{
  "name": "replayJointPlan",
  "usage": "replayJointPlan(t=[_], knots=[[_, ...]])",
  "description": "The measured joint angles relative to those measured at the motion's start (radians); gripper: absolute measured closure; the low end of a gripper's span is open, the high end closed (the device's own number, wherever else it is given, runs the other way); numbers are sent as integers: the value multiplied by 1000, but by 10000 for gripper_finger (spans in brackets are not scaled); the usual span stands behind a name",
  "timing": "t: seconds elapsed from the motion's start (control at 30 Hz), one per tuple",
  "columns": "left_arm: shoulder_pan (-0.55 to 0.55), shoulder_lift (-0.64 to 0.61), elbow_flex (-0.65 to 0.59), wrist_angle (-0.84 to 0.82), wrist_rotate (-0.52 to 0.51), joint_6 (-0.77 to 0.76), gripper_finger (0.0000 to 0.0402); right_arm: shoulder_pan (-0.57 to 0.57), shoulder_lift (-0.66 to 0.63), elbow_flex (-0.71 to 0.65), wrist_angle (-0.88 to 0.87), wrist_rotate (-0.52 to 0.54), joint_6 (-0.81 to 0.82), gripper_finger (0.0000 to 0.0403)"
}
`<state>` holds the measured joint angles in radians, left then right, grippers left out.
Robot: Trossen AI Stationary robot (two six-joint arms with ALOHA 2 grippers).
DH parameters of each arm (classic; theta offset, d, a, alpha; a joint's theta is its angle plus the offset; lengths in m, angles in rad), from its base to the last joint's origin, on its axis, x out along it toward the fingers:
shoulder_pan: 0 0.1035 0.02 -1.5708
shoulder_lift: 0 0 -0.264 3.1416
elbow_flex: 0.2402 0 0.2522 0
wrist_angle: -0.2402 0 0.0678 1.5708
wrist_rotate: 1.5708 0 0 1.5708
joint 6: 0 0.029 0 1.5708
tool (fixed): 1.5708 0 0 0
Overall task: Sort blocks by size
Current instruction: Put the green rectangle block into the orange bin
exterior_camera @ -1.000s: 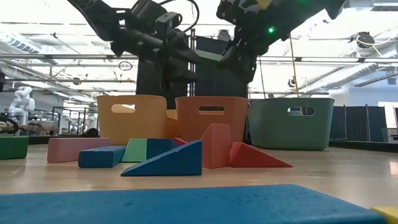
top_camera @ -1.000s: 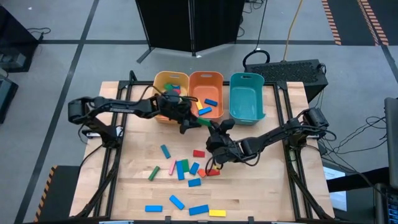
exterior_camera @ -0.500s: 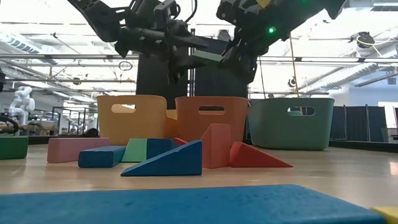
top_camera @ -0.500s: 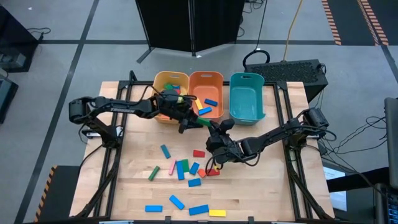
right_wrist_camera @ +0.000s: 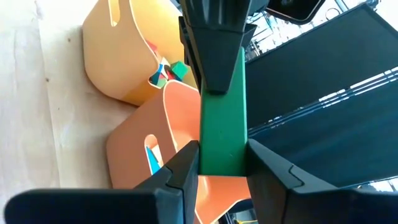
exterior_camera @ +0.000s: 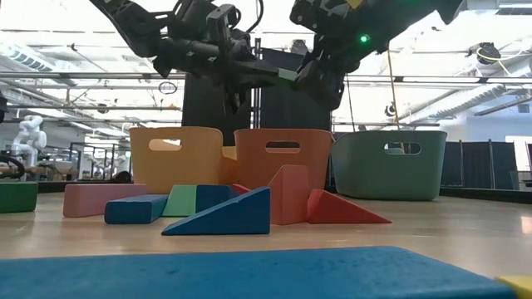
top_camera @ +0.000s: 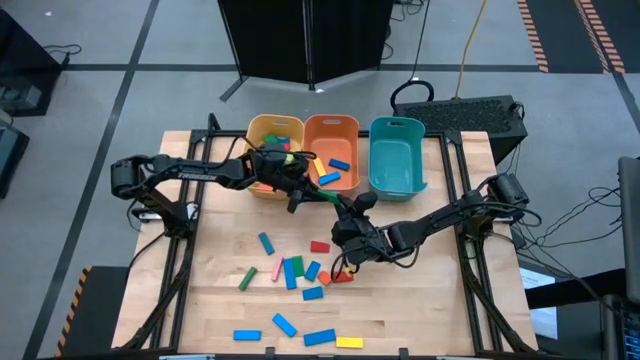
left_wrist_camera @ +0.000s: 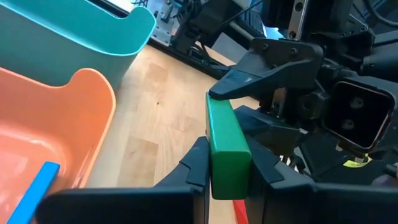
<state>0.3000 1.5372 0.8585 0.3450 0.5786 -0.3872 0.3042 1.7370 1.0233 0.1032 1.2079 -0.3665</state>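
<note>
Green wooden bar (left_wrist_camera: 228,149) sits pinched at both ends: I see my left gripper (left_wrist_camera: 229,163) clamped on one end and my right gripper (right_wrist_camera: 222,163) clamped on the other, the two meeting in the air just in front of the orange bin (top_camera: 332,150). No brand, label or writing is readable to me anywhere. The orange bin stands between the yellow bin (top_camera: 273,141) and the teal bin (top_camera: 397,155), all three in a row along the table's (top_camera: 222,240) far edge. Blue blocks (top_camera: 335,172) lie in the orange bin. Most loose blocks (top_camera: 291,271) are scattered across the table's middle and toward its near edge; the left side and the right side of the table are bare wood, open room for my arms.
</note>
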Motion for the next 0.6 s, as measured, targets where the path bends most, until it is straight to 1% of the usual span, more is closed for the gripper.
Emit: replayJointPlan(t=[0.13,0.3,0.37,0.43,0.5,0.6], knots=[[15,0,0,3,9,2,358,0,0,0,2,6,11,289],[48,-1,0,16,0,11,358,14,0,0,-2,130,16,262],[67,-1,1,7,-18,12,358,19,0,0,-4,222,26,253],[88,0,1,1,-48,12,358,20,0,0,-1,290,53,246],[110,-1,1,-7,-81,23,358,20,0,0,-3,303,76,241],[143,-1,1,-72,-162,56,358,24,0,0,-2,300,103,239]])
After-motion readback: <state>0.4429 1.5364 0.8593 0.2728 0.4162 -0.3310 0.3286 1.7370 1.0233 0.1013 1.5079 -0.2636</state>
